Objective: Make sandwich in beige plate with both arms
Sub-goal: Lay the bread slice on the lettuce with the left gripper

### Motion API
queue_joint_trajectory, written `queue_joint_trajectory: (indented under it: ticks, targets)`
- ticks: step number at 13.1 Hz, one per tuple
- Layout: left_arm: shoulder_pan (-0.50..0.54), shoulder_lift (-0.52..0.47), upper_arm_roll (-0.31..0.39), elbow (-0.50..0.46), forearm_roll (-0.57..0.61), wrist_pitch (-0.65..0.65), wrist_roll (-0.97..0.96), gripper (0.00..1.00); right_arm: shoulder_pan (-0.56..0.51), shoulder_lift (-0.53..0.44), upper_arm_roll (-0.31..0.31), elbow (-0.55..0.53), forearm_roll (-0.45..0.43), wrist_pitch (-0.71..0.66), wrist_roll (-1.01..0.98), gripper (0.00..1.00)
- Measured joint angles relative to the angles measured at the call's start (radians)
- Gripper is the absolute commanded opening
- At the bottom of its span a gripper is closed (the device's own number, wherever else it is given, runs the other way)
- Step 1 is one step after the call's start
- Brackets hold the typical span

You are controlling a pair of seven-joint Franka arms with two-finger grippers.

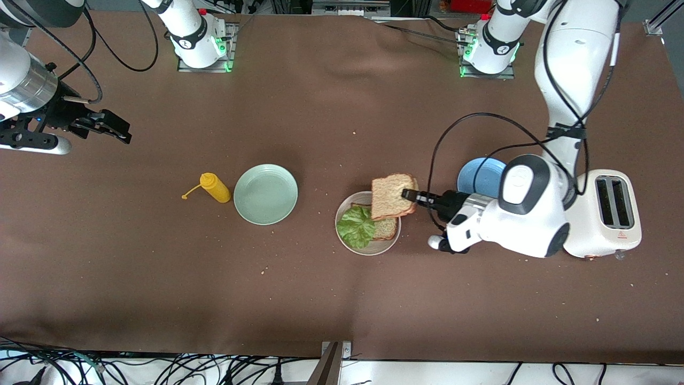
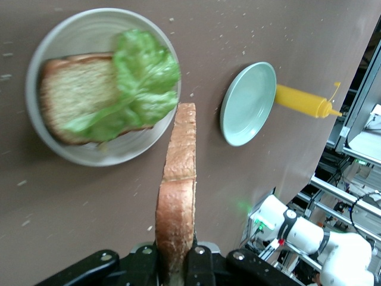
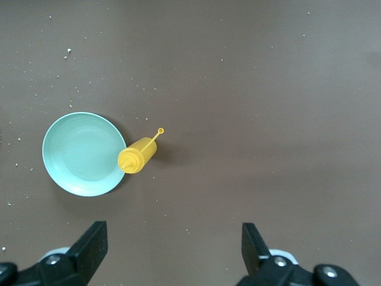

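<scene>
Nearest the camera, the beige plate point(image 1: 367, 249) already carries a bread slice point(image 1: 386, 229) and lettuce leaf point(image 1: 356, 226). Over it, the left gripper point(image 1: 410, 194) clamps the top slice point(image 1: 393, 195), not yet laid down; the right gripper point(image 1: 115, 127) waits with jaws apart, toward the right arm's end of the table.

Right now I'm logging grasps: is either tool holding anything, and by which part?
The left tool grips the top bread slice by its crust edge, over the beige plate. The right tool is open and holds nothing.
</scene>
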Motion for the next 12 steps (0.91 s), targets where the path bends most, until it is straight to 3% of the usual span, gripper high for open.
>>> queue_joint_trajectory:
  ticks: [3, 6, 7, 9, 12]
  targets:
    - [-0.079, 0.027, 0.000, -0.011, -0.031, 0.153, -0.036, 0.00, 0.000, 0.000, 0.000, 0.000, 0.000, 0.000, 0.000, 1.00]
    - [-0.099, 0.063, 0.001, -0.022, -0.031, 0.206, -0.043, 0.01, 0.000, 0.000, 0.000, 0.000, 0.000, 0.000, 0.000, 1.00]
    - [-0.099, 0.077, 0.001, -0.023, -0.031, 0.211, -0.043, 0.30, 0.000, 0.000, 0.000, 0.000, 0.000, 0.000, 0.000, 1.00]
    - [-0.099, 0.102, 0.006, -0.024, -0.031, 0.218, -0.043, 1.00, 0.000, 0.000, 0.000, 0.000, 0.000, 0.000, 0.000, 1.00]
    - [-0.094, 0.123, 0.020, -0.024, -0.031, 0.221, -0.043, 1.00, 0.000, 0.000, 0.000, 0.000, 0.000, 0.000, 0.000, 1.00]
